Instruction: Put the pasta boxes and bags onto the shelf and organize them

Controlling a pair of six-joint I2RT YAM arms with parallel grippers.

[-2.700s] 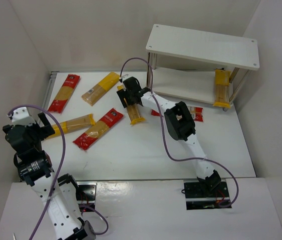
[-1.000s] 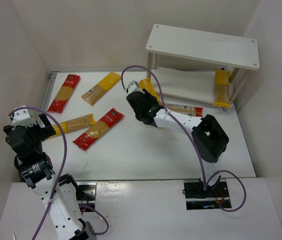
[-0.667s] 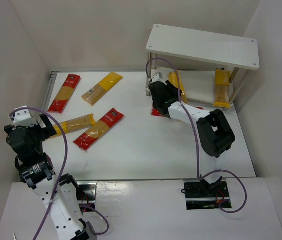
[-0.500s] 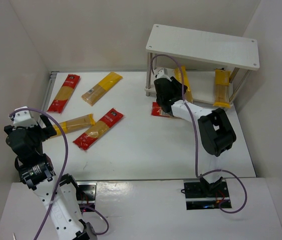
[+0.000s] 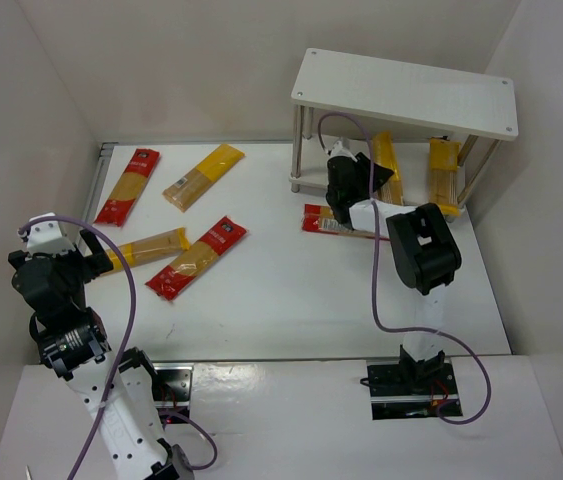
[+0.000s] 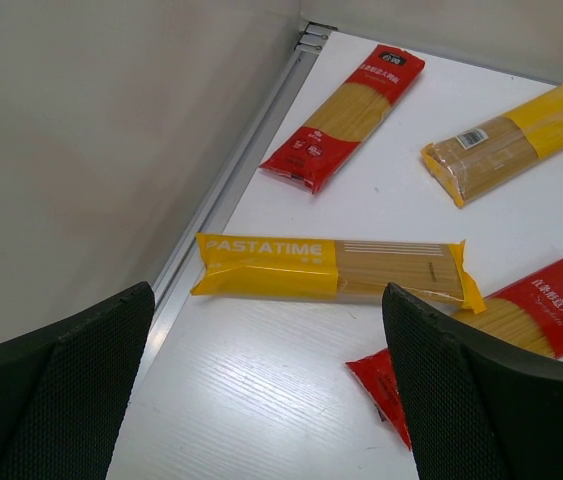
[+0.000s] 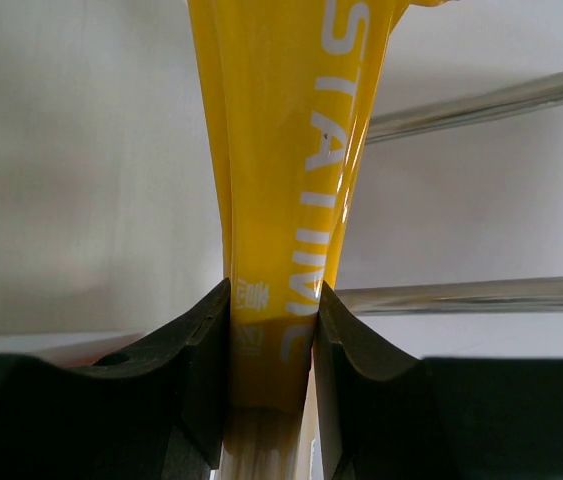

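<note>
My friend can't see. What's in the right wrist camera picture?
The right gripper pinches a yellow pasta pack between its two black fingers. Thin shiny metal bars cross the white background behind it.

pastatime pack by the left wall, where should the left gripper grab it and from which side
Grip the PASTATIME pack across its narrow width, about mid-length, coming straight down with the open left gripper. It lies flat on the table, long and thin, with bare table along both long edges for the fingers. Avoid its right end, where a red pack lies close.
</note>
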